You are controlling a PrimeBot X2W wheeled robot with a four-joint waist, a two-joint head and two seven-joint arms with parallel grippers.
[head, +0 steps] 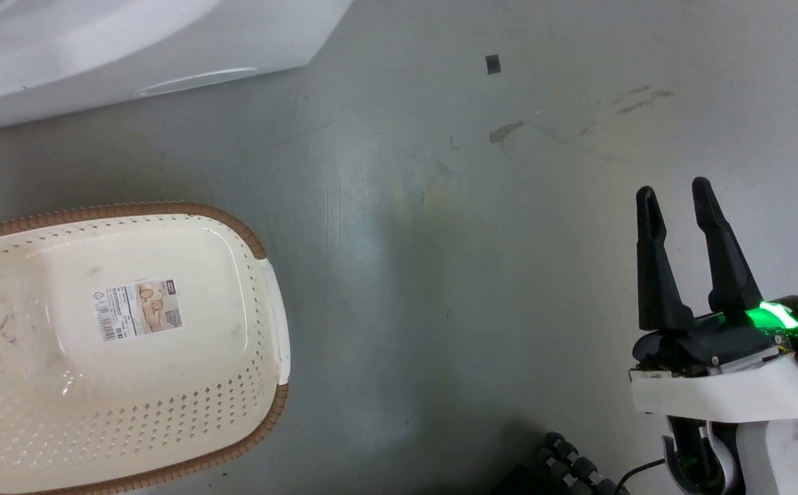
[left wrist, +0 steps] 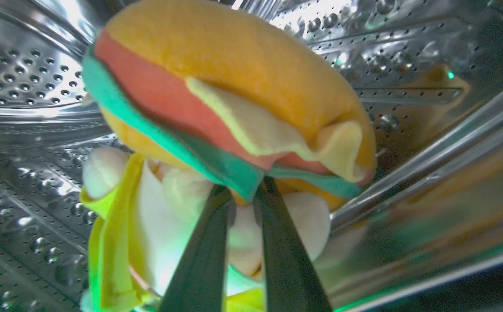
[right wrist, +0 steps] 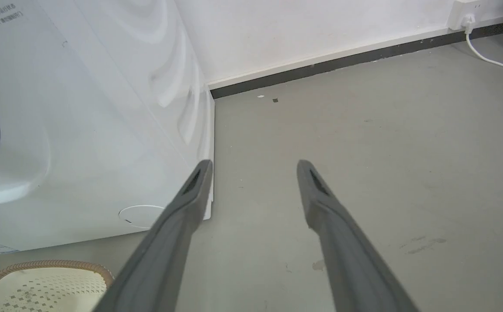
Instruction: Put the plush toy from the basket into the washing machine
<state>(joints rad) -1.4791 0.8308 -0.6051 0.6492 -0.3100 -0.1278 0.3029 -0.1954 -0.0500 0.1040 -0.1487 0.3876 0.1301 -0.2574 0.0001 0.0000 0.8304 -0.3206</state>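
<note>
Holding the plush toy (left wrist: 234, 108) by what looks like little more than the edge of its green and red layers, your left pincer (left wrist: 245, 190) has its two fingers drawn nearly together on the fabric. The toy hangs inside the washing machine's steel drum (left wrist: 26, 78), perforated wall on every side of it.

That thin grip is the main risk. Soft felt can slide out between the fingers early, or snag on one finger when you let go and come back out with the arm. You cannot tell how far past the drum's lip the toy sits, so a release too near the opening could let it roll out onto the floor (head: 440, 275). The fingers are also close to the drum wall, and a reach further in could knock them against it.

For the grip and the drum, trust the left wrist view. The head view gives you what it cannot: the basket (head: 261, 247) at the near left, bare but for its label sticker (head: 139, 309), and the right pincer (head: 673, 192) at the near right, parted and holding nothing. The right wrist view adds the washing machine (right wrist: 82, 130) body on the left.
</note>
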